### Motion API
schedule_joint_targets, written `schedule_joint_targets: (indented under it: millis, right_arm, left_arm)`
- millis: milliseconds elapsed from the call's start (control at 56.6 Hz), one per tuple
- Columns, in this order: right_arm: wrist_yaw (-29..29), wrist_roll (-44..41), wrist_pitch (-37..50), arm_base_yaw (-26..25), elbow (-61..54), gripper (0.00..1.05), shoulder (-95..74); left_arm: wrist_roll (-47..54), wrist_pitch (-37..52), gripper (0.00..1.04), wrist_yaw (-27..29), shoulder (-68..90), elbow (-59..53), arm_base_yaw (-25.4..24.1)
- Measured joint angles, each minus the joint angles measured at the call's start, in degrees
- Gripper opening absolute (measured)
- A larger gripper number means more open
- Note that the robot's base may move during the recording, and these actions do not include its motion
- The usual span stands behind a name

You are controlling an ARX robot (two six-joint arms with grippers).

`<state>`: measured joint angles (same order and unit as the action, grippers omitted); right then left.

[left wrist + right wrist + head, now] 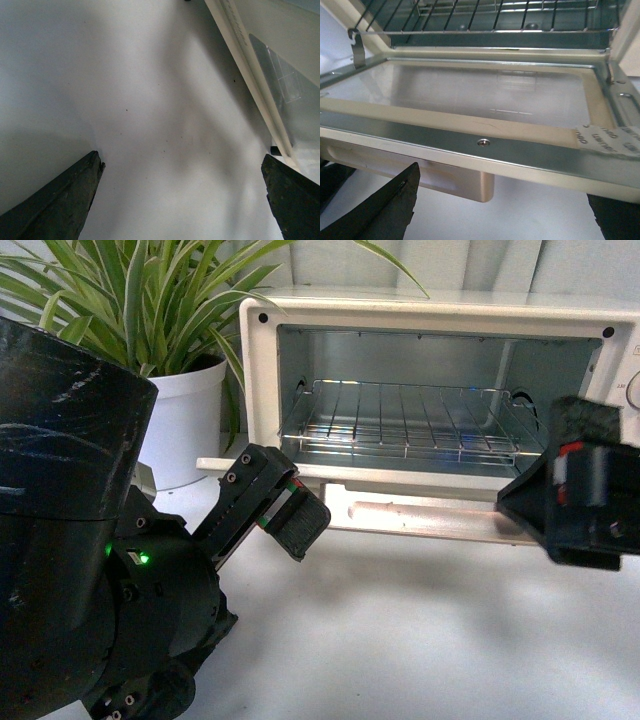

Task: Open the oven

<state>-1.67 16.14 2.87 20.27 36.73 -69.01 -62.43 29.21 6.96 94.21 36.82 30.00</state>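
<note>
Front view shows open oven (430, 325) on white table (400, 630).

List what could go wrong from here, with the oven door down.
1. The right gripper, open, sits right in front of the lowered door, close to the handle. Rising from there could catch the handle and swing the door back up.
2. The left gripper, open, hangs near the door's left corner. A sideways move could knock the door or shove the oven.
</note>
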Motion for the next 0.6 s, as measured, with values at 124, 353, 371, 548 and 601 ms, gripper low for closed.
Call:
schedule_joint_targets:
  millis: [124, 353, 371, 548, 601]
  right_arm:
    - [1.79, 1.33, -1.33, -1.68, -0.5, 0.95, 5.33]
    - [3.45, 2.29, -1.86, -5.66, -0.72, 0.95, 10.36]
    - [3.61, 2.32, -1.88, -5.9, -0.81, 0.95, 10.56]
    - [5.49, 2.75, -2.1, -9.38, -2.54, 0.95, 12.09]
    - [6.05, 2.75, -2.08, -10.23, -3.04, 0.95, 12.39]
  left_arm:
    - [2.84, -0.42, 0.98, 0.98, -0.17, -0.17, 0.0]
    - [8.15, -0.94, 0.98, 2.6, -0.63, -0.9, -0.22]
    - [8.33, -0.96, 0.98, 2.84, -0.7, -0.94, -0.22]
    - [11.54, -1.11, 0.98, 3.65, -0.83, -1.11, -0.15]
    - [12.13, -1.11, 0.98, 3.87, -0.83, -1.14, -0.11]
